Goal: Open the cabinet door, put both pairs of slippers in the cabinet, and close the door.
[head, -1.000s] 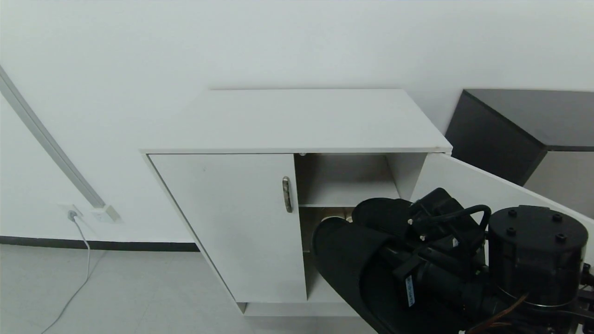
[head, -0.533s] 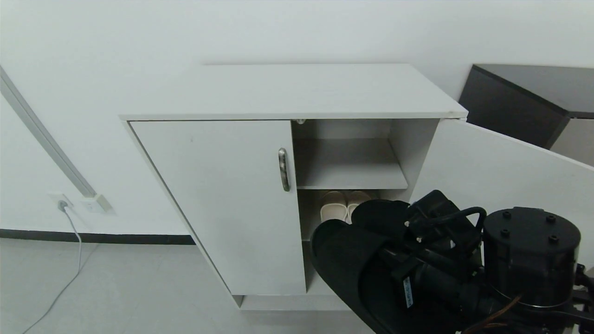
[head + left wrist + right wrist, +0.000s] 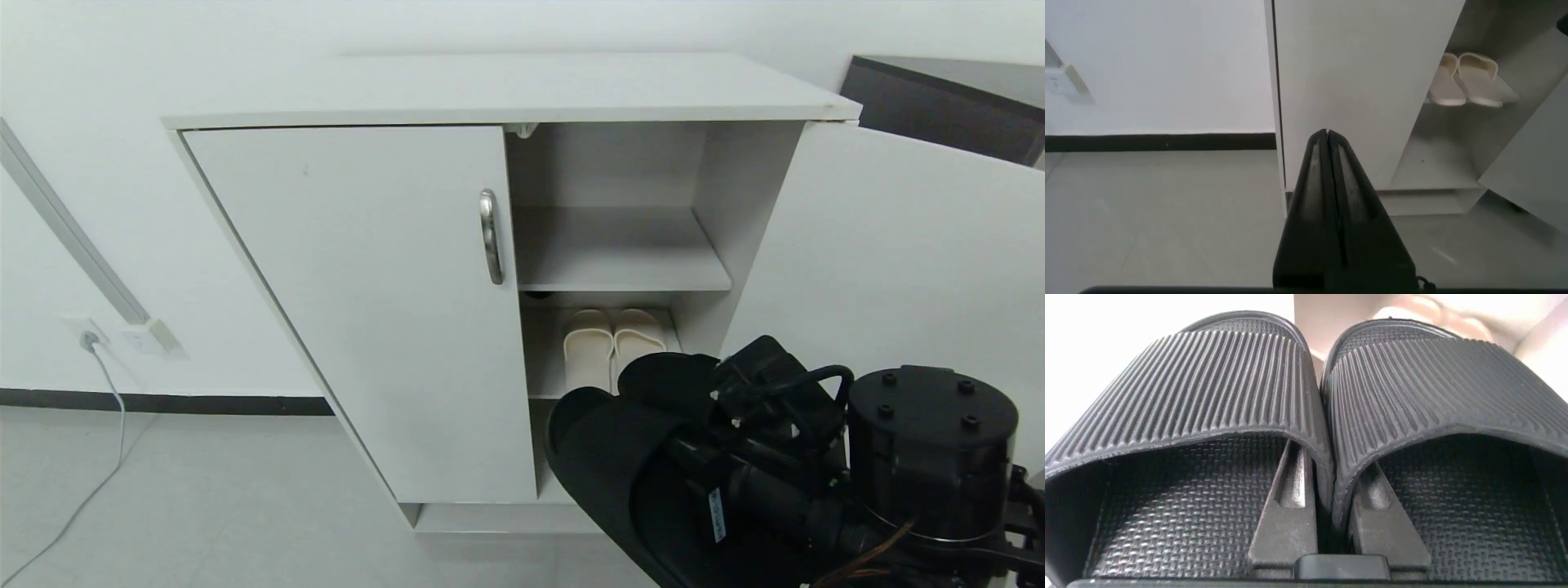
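At the far left of the head view a wall socket [image 3: 86, 336] sits low on the wall, its grey cable trailing down to the floor. Next comes the white cabinet [image 3: 522, 86], whose left door [image 3: 351, 310] is shut, with a metal handle [image 3: 489, 237] upright at its inner edge. In the left wrist view the left gripper [image 3: 1328, 163] hangs low above the floor in front of that shut door, its fingers pressed together with nothing between them.

Right of the handle the compartment stands open. The cream slippers [image 3: 612, 343] lie side by side on the middle shelf, toes toward the back, under an upper shelf [image 3: 620, 253].

In the lower middle of the frame the black slippers [image 3: 629, 465] are carried as a pair, and the right wrist view shows the right gripper [image 3: 1327, 486] with one finger inside each, clamping their inner sides together.

The open right door [image 3: 898, 269] fills the right side of the head view.

One pair looks stowed and the second is on its way in. The opening lies up and to the left of the black pair in the frame. The pair's long axis already runs toward it, toes leading, so the right arm is the one placed to push them in, probably on a level other than the one the cream pair takes
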